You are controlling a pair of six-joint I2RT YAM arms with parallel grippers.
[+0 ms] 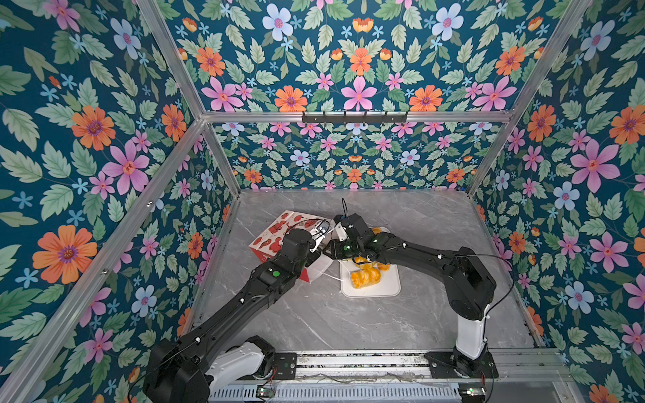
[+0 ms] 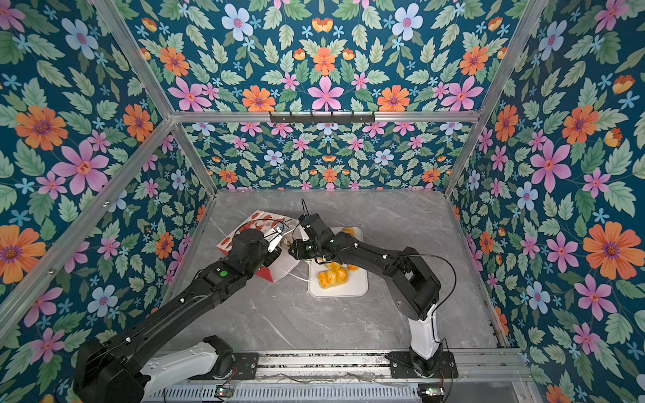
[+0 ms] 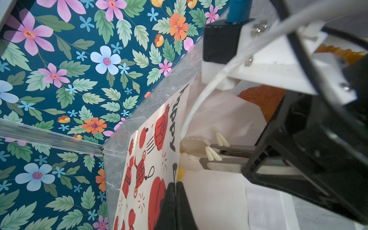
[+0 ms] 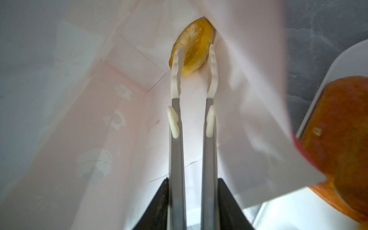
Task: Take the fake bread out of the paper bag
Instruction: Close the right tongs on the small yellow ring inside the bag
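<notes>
The paper bag [image 1: 275, 233] [image 2: 244, 226] lies on its side, mouth toward the white tray. My left gripper [image 3: 175, 186] is shut on the rim of the bag's mouth [image 3: 209, 199] and holds it apart. My right gripper [image 4: 192, 185], part open, holds a pair of metal tongs [image 4: 176, 159] that reach deep into the bag's white inside [image 4: 99, 119]. Their white tips sit on either side of a yellow piece of fake bread [image 4: 194, 45] at the far end. More fake bread [image 1: 364, 277] [image 2: 333, 277] lies on the tray. Both arms meet over the bag's mouth in both top views.
The white tray [image 1: 387, 289] [image 2: 356, 289] sits right of the bag, partly under the right arm. An orange bun [image 4: 338, 139] on it lies close beside the right wrist. Flowered walls enclose the grey marble table [image 1: 314, 321] on three sides.
</notes>
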